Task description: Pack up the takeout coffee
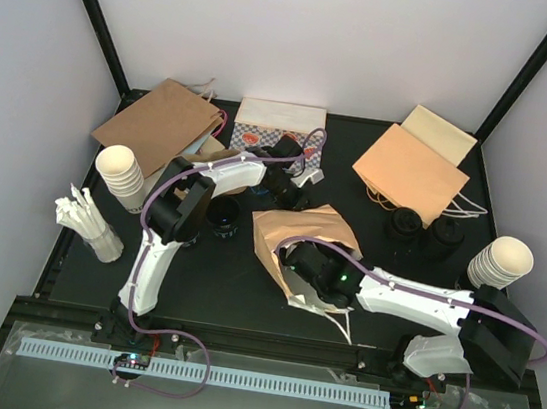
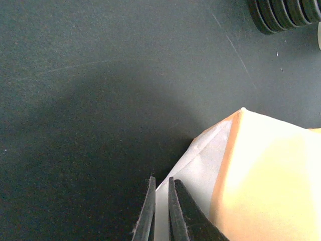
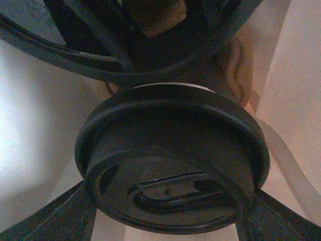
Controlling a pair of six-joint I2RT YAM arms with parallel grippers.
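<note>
Top view: right tool [image 1: 301, 264] sunk in the mouth of the paper bag [image 1: 326, 227] from its near right, left tool [image 1: 295, 195] at the bag's far rim. Left wrist: pressed almost together, pinching the bag's edge. Right wrist: wide around a takeout coffee [image 3: 170, 165], gripping its sides inside the bag, lid facing the wrist.

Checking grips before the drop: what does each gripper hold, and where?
Right gripper holds a lidded coffee cup by its sides at the lid; left gripper appears to pinch the paper bag at its edge.
</note>
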